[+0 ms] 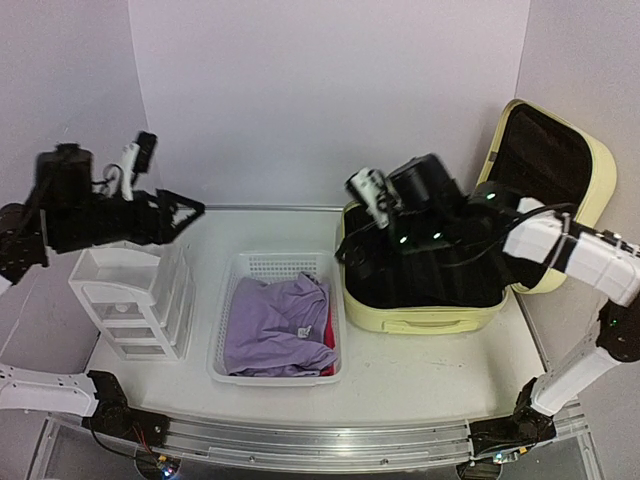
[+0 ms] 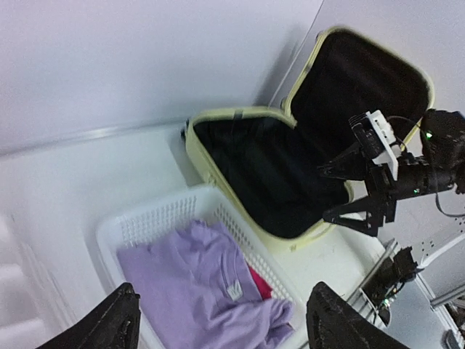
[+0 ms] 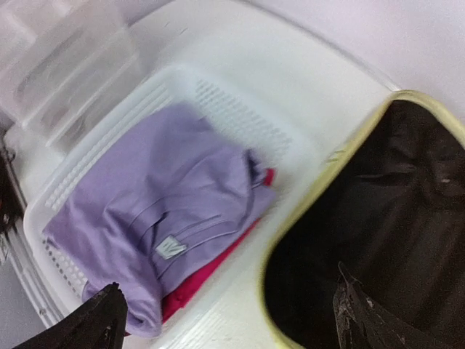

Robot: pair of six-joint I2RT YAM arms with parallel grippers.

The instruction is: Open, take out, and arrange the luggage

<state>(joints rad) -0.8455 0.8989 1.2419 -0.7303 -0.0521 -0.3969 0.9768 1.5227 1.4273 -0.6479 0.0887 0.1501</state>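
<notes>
The luggage (image 1: 430, 318) is lying open on the right part of the table (image 1: 440, 375), its pale yellow lower shell sitting flat and its lid (image 1: 592, 170) standing up and leaning back toward the right wall, with the black lining showing in both halves. The inside is reading as plain dark fabric, and I cannot tell whether anything is lying in it. The right claw (image 2: 331, 190) is hanging over the left part of the open shell, its fingers spreading wide apart and gripping nothing; in its own wrist view the two black fingertips are sitting at opposite bottom corners, with the luggage edge and the basket showing between them. The white mesh basket (image 1: 276, 264) is sitting in the middle of the table, just beside the luggage with a narrow strip of table between them. It is holding a folded purple garment (image 1: 268, 332), and a red garment (image 1: 330, 332) is peeking out from under the purple one on the side nearest the luggage. The white drawer organizer (image 1: 128, 300) is standing on the left part of the table, close beside the basket. The left claw (image 1: 182, 212) is hovering high above the organizer, pointing toward the basket, its fingers also standing wide apart and carrying nothing.
</notes>
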